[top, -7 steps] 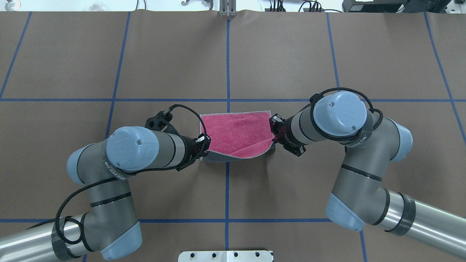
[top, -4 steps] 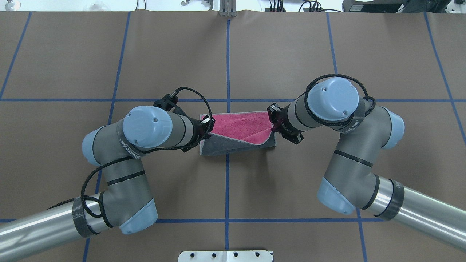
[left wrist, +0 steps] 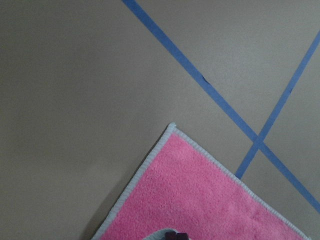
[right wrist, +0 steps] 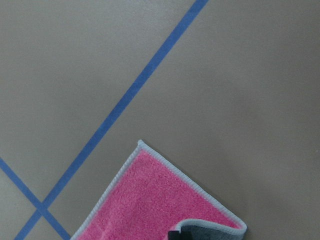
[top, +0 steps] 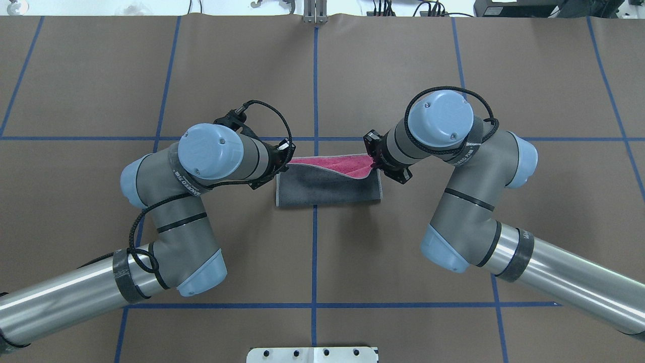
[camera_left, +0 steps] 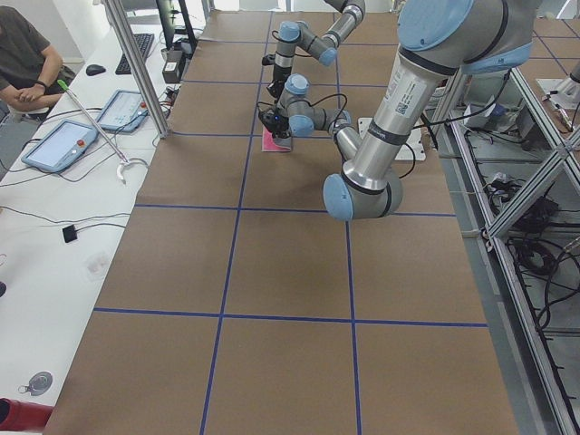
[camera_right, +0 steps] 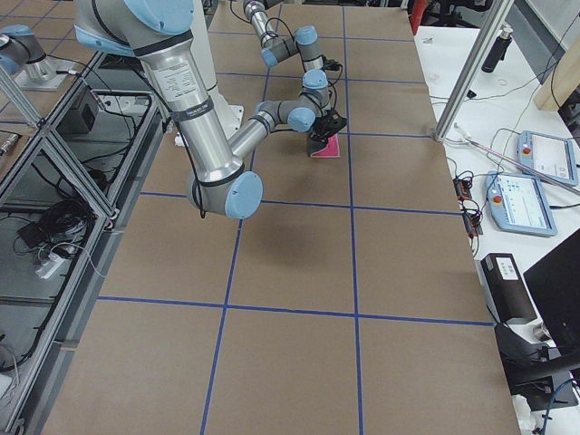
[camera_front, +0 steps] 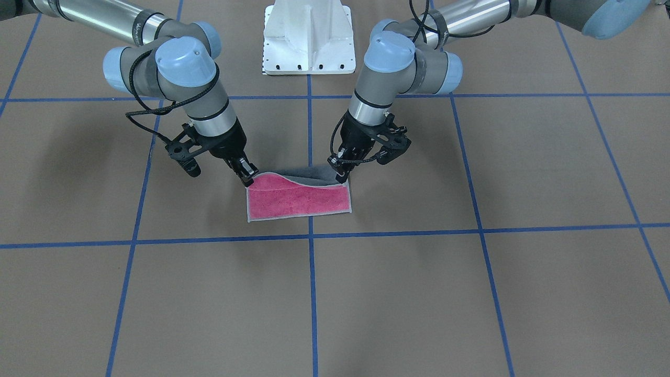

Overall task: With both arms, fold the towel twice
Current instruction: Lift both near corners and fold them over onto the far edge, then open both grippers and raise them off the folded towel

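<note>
The towel lies at the table's middle, half folded: its grey face covers most of it and a pink strip shows along the far edge. In the front view the pink face is nearest the camera and the grey flap rises behind it. My left gripper is shut on the flap's left corner, and it also shows in the front view. My right gripper is shut on the right corner, and it also shows in the front view. Both wrist views show pink towel corners.
Blue tape lines cross the brown table in a grid. The white pedestal base stands on the robot's side. A side bench with tablets and a seated person lies beyond the far edge.
Both grippers have moved away from the robot, carrying the towel's near edge over toward the far edge. The grey face now covers most of the pink.
</note>
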Controlling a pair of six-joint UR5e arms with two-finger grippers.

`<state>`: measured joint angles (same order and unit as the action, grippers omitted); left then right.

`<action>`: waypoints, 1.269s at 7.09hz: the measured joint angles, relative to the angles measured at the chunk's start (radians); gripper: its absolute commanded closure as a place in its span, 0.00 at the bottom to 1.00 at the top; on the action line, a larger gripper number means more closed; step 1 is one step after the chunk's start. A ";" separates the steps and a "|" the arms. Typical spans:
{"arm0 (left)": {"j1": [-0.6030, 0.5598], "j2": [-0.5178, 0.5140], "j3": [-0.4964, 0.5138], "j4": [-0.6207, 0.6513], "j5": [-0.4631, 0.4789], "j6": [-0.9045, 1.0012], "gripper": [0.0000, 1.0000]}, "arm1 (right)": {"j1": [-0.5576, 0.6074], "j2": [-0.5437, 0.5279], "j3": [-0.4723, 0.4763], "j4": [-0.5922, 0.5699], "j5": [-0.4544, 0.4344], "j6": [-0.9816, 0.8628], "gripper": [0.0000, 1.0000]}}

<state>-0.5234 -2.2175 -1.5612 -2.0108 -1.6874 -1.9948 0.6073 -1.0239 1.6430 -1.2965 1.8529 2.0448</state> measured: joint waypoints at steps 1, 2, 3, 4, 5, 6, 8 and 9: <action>-0.009 -0.004 0.007 0.000 0.000 0.000 1.00 | 0.002 0.009 -0.017 0.001 0.004 -0.001 1.00; -0.017 -0.007 0.016 -0.001 0.000 0.001 1.00 | 0.004 0.015 -0.032 0.006 0.012 0.001 1.00; -0.023 -0.013 0.028 -0.001 0.000 0.004 1.00 | 0.006 0.023 -0.046 0.013 0.019 0.006 1.00; -0.028 -0.021 0.044 -0.001 0.000 0.013 1.00 | 0.007 0.030 -0.059 0.016 0.024 0.010 1.00; -0.031 -0.026 0.057 -0.001 0.000 0.020 1.00 | 0.008 0.036 -0.069 0.018 0.025 0.011 1.00; -0.031 -0.029 0.065 -0.001 0.000 0.024 1.00 | 0.010 0.039 -0.075 0.018 0.026 0.011 1.00; -0.032 -0.030 0.072 -0.003 0.000 0.026 1.00 | 0.014 0.048 -0.090 0.019 0.026 0.011 0.10; -0.031 -0.030 0.075 -0.009 0.000 0.026 1.00 | 0.019 0.060 -0.110 0.019 0.028 0.011 0.00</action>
<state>-0.5545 -2.2472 -1.4858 -2.0194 -1.6874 -1.9683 0.6264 -0.9639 1.5331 -1.2778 1.8811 2.0556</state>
